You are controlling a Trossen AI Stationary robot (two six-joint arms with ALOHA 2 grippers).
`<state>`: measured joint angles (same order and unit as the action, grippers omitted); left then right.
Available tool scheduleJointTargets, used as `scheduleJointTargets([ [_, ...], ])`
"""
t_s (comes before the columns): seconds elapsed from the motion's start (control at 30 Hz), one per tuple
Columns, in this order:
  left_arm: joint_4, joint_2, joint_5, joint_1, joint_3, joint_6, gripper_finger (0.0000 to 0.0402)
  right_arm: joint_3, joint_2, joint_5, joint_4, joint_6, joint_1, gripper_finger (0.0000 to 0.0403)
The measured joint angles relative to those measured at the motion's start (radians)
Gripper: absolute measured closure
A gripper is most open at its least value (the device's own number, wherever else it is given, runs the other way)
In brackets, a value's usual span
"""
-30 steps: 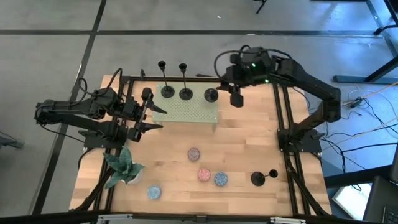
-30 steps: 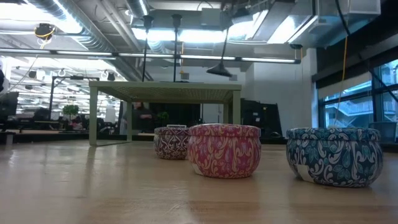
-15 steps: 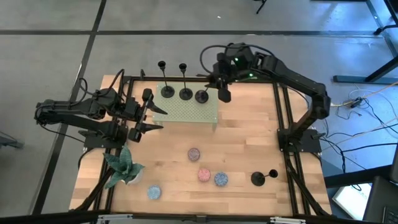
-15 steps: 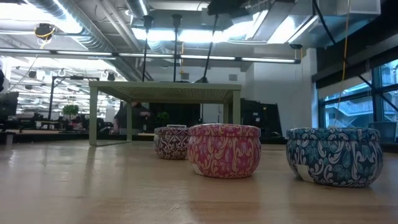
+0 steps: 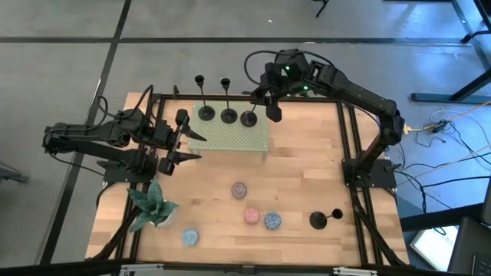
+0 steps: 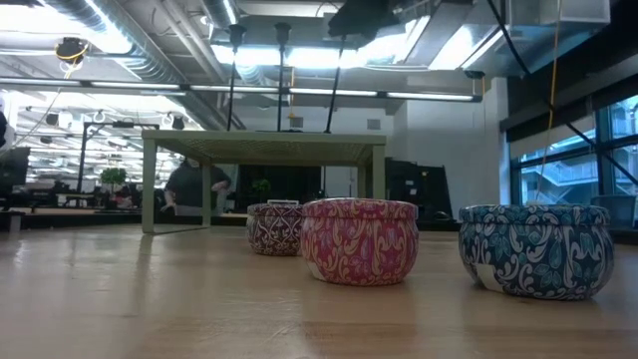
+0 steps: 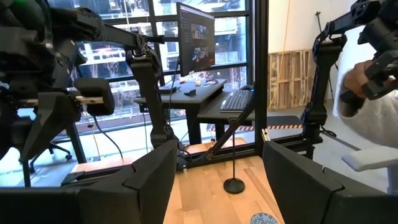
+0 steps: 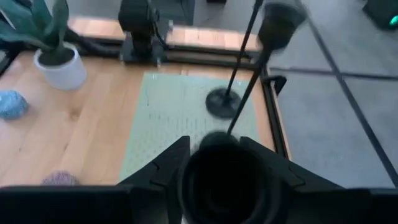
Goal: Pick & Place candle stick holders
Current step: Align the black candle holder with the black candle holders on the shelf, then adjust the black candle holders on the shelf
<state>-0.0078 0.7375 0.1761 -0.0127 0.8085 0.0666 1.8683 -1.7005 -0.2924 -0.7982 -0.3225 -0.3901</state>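
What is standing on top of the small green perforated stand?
Three black candle stick holders stand along the green stand's far edge. The right gripper hangs beside the third; its stem is partly covered.

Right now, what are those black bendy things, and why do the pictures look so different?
They are two robot arms at a pale wooden table. One picture looks straight down, one peeks across the tabletop, two come from wrist cameras. Three slim black candle stick holders stand on a pale green holed stand; a fourth sits near the front. The right arm reaches over the third holder; I cannot tell if it grips. The left arm waits beside the stand, its fingers open and empty. Small speckled round candles and a potted green plant sit there too.
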Motion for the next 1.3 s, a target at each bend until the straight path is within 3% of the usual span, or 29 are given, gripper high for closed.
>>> scheduleJointTargets([
  [0.87,-0.005,0.0,0.0,0.0,0.0,0.0,0.0167,-0.002,-0.002,0.06,0.097,-0.066,0.0,0.0154],
  [1.0,-0.005,0.0,0.0,0.0,0.0,0.0,0.0167,-0.002,-0.001,0.135,0.101,-0.079,0.0,0.0148],
  [1.3,-0.03,0.0,0.0,0.0,0.0,0.0,0.0167,-0.002,-0.001,0.144,0.109,-0.087,0.0,0.0147],
])
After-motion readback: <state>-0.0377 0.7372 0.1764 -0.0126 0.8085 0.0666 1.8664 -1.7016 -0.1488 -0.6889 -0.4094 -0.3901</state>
